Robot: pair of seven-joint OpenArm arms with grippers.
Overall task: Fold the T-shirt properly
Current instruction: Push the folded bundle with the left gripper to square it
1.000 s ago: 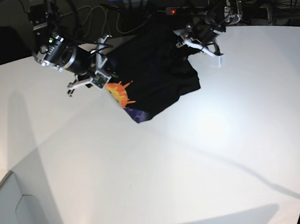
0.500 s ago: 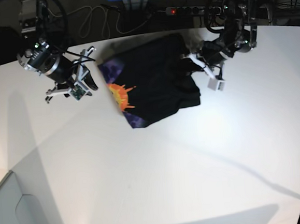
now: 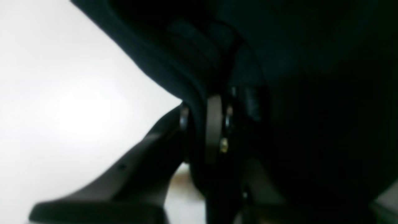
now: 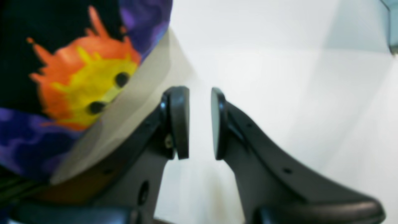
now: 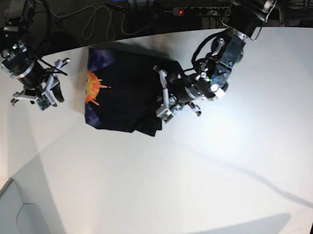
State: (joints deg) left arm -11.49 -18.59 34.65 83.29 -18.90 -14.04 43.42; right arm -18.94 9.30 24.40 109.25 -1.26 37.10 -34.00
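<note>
Matt black cloth T-shirt [image 5: 127,92]; smooth white table [image 5: 167,181].

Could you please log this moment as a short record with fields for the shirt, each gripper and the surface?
shirt: black T-shirt, bunched on the table, orange-yellow burst and purple patches showing at its left edge
left gripper: shut on the T-shirt, black cloth between the pads
right gripper: open, nothing between its pads, beside the print and off the cloth
surface: white table
</note>
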